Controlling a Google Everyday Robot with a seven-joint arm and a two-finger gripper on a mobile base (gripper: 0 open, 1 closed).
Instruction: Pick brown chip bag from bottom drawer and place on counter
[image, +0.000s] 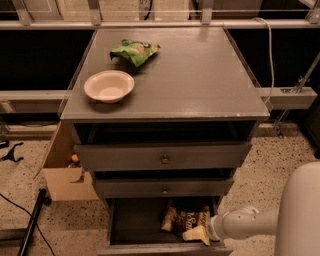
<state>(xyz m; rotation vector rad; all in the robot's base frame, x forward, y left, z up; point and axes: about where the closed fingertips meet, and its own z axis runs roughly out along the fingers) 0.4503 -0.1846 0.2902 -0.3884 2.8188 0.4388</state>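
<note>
The brown chip bag (184, 219) lies in the open bottom drawer (135, 222), towards its right side, with white lettering and tan edges showing. My gripper (197, 234) reaches into the drawer from the right, its cream tip at the bag's front right corner and touching or just over it. The white arm (245, 224) runs off to the lower right. The grey counter (195, 75) is the cabinet's top surface.
A white bowl (109, 86) and a green snack bag (135, 51) sit on the counter's left part. Two shallower knobbed drawers (164, 159) stand slightly open above the bottom one. A cardboard box (61, 172) stands left of the cabinet. A cable (20, 210) lies on the floor.
</note>
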